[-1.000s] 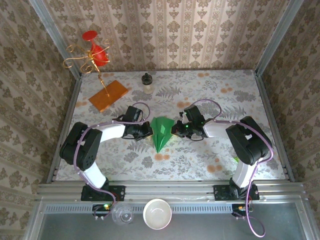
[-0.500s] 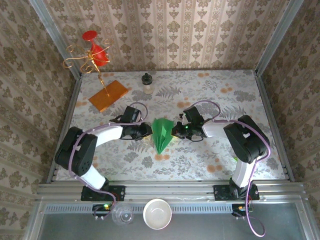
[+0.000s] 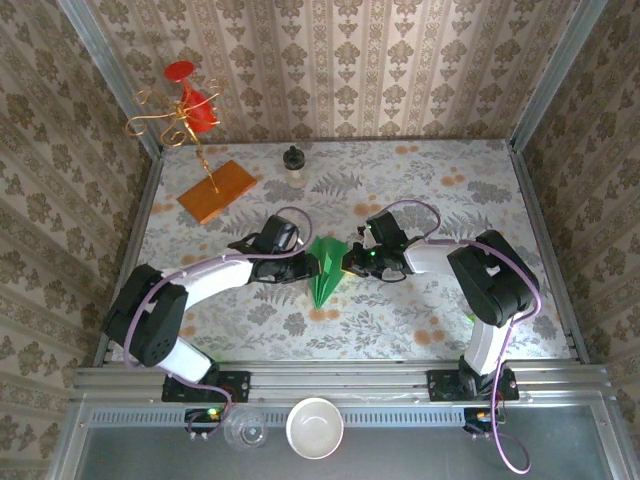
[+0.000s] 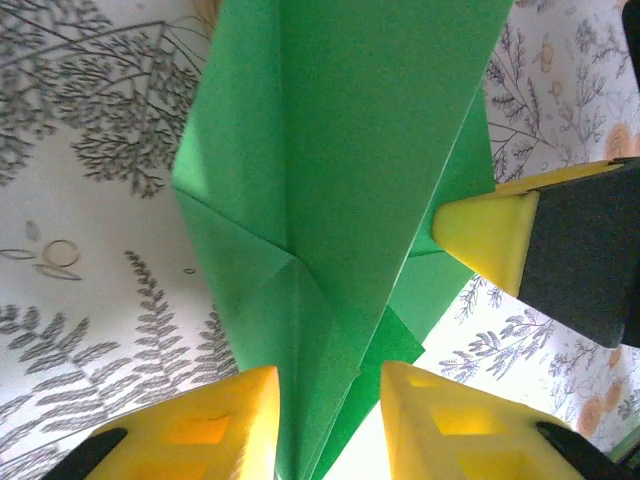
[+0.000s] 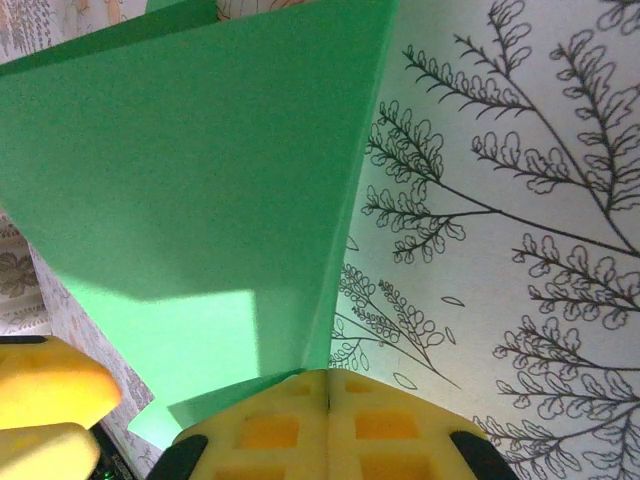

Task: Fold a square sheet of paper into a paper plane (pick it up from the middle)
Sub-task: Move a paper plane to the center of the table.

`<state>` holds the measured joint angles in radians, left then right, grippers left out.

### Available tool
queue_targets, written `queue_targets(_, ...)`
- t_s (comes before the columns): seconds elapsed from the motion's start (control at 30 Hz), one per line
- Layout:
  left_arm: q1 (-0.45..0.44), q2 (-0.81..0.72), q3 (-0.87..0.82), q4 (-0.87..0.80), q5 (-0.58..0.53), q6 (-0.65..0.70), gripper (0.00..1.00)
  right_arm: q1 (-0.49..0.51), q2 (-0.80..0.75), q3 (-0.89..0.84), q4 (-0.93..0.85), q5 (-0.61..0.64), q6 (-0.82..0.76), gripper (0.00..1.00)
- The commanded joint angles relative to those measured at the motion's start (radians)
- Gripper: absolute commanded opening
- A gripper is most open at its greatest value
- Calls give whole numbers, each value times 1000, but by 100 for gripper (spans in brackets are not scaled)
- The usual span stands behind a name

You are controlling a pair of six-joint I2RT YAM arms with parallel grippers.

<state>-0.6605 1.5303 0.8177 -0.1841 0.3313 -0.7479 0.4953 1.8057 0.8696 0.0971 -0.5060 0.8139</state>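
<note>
The square sheet of paper (image 3: 322, 268), bright green and creased into a pointed paper plane shape, lies mid-table with its tip toward the near edge. My left gripper (image 3: 298, 262) is at its left side. In the left wrist view the left gripper (image 4: 330, 385) is open, its yellow fingers straddling the folded layers (image 4: 340, 150) with a sliver of light on the right. My right gripper (image 3: 348, 260) is at the paper's right edge. In the right wrist view the right gripper (image 5: 328, 385) is shut, with the paper's fold (image 5: 200, 170) running into the seam between its pads.
An orange-brown board (image 3: 217, 190) and a gold wire stand with a red piece (image 3: 185, 110) sit at the back left. A small dark-capped bottle (image 3: 293, 163) stands at the back. A white bowl (image 3: 315, 427) and a clear glass (image 3: 245, 428) rest below the table's near rail.
My left gripper has gone from shut to open and slid a little right along the paper. The paper now looks narrower, its sides raised. The right gripper has kept its hold.
</note>
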Motion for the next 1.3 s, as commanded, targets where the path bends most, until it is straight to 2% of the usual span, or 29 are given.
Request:
queue_targets(0.0,-20,40,55,-37,-11,43,36,6,11,23,-28,-19,2,1)
queue_targets(0.2,-59,104,110,-82,-25,69,39,5,9,23,-32,-16,1,1)
queue_targets(0.4,-121,120,148,-143,-121,104,40,5,12,25,-33,-14,1,1)
queue_targets(0.7,-169,180,207,-232,-221,140,42,4,9,26,-36,-13,0,2)
queue_targets(1.07,-197,253,257,-257,-244,131,37,3,6,29,-36,-15,4,2)
queue_targets(1.17,-198,265,262,-261,-258,120,31,2,1,29,-39,-13,5,4)
queue_targets(1.27,-199,272,269,-267,-270,114,25,1,-23,28,-50,-1,3,9)
